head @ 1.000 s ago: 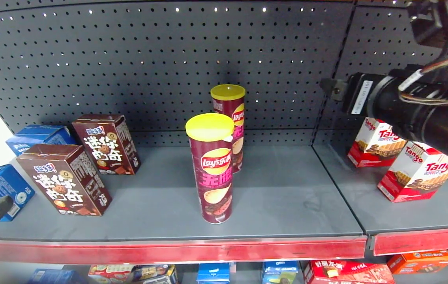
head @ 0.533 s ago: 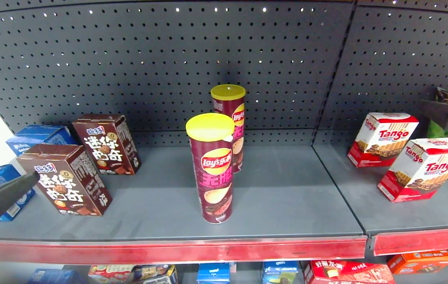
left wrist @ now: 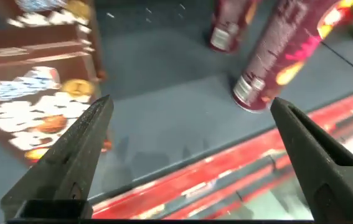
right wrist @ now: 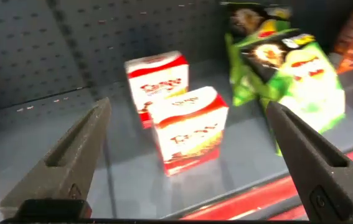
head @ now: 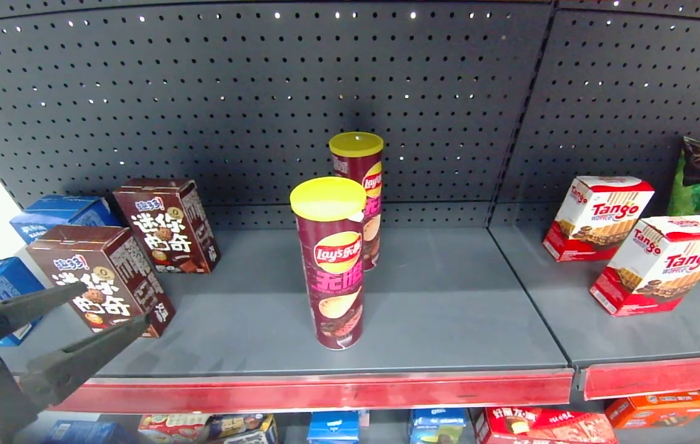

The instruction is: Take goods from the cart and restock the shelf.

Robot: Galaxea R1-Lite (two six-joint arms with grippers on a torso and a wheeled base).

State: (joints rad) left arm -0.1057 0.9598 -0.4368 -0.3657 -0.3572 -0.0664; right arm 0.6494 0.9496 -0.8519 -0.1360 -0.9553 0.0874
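Left gripper [head: 115, 302]: jaws spread wide, nothing held; it hangs at the shelf's [head: 436, 308] front edge, just beside the nearer brown box [head: 100, 280].
Right gripper [right wrist: 188, 106]: jaws spread wide, nothing held; it faces two wafer boxes [right wrist: 185, 127] and the green bags [right wrist: 288, 68] beside them.
Chip cans: front can [head: 332, 265] upright mid-shelf, rear can [head: 359, 185] just behind it.

2 brown boxes [head: 164, 225] left; 2 red-white boxes [head: 658, 262] right; green bags [head: 695, 185] beside
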